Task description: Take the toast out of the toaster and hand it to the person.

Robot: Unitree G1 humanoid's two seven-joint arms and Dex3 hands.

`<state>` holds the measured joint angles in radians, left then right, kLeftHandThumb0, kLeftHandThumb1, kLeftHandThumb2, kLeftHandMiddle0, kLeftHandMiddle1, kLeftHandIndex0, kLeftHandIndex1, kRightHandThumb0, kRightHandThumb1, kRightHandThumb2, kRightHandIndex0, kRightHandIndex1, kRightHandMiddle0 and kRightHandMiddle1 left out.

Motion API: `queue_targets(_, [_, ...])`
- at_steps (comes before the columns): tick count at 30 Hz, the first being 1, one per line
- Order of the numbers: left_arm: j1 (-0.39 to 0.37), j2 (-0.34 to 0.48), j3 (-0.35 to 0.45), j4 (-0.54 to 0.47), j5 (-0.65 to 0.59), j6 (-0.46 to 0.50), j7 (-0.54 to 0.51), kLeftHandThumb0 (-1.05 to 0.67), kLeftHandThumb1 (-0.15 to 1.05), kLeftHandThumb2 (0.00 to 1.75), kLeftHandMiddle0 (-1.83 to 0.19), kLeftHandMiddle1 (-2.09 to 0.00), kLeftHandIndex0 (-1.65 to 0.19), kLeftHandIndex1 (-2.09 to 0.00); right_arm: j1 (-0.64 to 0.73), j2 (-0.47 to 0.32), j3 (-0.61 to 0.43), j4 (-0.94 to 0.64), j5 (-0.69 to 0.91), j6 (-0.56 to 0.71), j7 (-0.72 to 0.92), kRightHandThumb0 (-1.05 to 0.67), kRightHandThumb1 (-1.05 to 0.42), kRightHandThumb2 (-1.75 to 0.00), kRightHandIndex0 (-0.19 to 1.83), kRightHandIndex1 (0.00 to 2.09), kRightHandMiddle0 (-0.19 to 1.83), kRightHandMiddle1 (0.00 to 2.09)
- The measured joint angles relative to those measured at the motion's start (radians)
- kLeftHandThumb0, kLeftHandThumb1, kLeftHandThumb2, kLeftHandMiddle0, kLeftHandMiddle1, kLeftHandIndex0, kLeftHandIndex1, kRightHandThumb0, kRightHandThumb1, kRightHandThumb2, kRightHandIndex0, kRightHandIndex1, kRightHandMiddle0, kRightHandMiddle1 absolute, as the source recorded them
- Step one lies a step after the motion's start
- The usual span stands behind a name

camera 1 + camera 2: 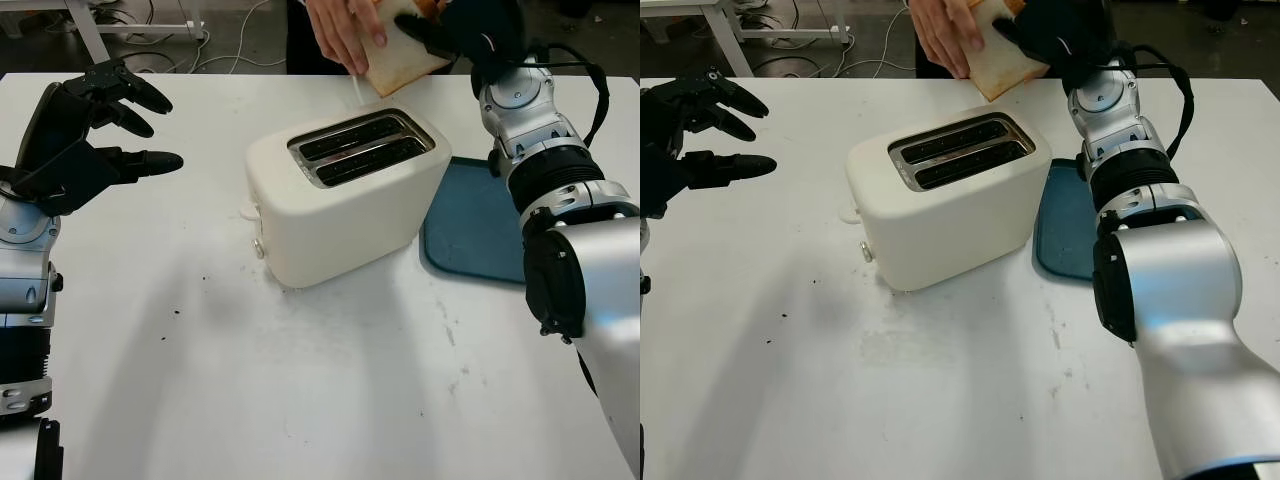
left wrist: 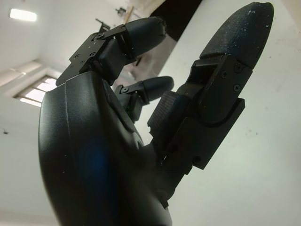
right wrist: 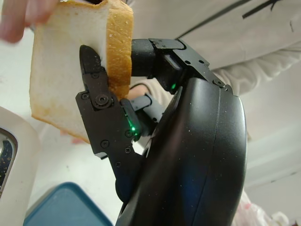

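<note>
Handover stage, read from left to right. At the left the left hand point(image 1: 95, 130) hangs above the bare tabletop point(image 1: 330, 390), open and holding nothing, well apart from the toaster point(image 1: 345, 195). The cream toaster stands at the middle of the tabletop; both of its slots look dark and empty, so the removal step can be judged done. Just to its right a blue tray point(image 1: 480, 225) lies flat on the tabletop. At the far edge, behind and above the toaster, the right hand point(image 1: 470, 35) holds the toast point(image 1: 400, 65) out toward the person, its fingers point(image 3: 96, 94) pinching the slice across its thickness near one edge. The person's hand point(image 1: 345, 30) is already on the other side of the slice and appears to grip it, though the contact is cut off at the frame's top edge. What remains, by this reading, is for the robot's fingers to let go. The toast is a thick, square slice of white bread, pale on its face with a light golden crust, barely browned and unbroken.
</note>
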<state>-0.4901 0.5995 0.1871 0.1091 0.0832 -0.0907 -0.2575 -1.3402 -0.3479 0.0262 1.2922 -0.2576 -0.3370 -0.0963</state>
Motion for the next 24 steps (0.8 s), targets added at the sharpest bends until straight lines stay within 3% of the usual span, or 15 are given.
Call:
queue_targets(12, [0.000,0.000,0.000,0.000,0.000,0.000,0.000,-1.05,0.70,0.00,-0.49,-1.31,-0.50,-1.17,0.001,0.000,-0.005,0.000,0.000,0.014,-0.012,-0.33,-0.92,-0.17,0.91,1.75,0.77,1.75])
queue_targets(18, [0.000,0.000,0.000,0.001,0.000,-0.004,0.000,-1.05,0.71,0.00,-0.47,-1.33,-0.50,-1.18,0.006,0.000,0.004,0.000,-0.006,0.015,-0.032,-0.32,-0.92,-0.17,0.77,1.75,0.75,1.63])
queue_targets(24, [0.000,0.000,0.000,0.004,0.000,-0.016,0.000,-1.05,0.72,0.00,-0.46,-1.34,-0.48,-1.20,0.006,0.000,-0.004,0.000,-0.002,0.015,-0.028,-0.28,-0.92,-0.18,0.94,1.75,0.78,1.74])
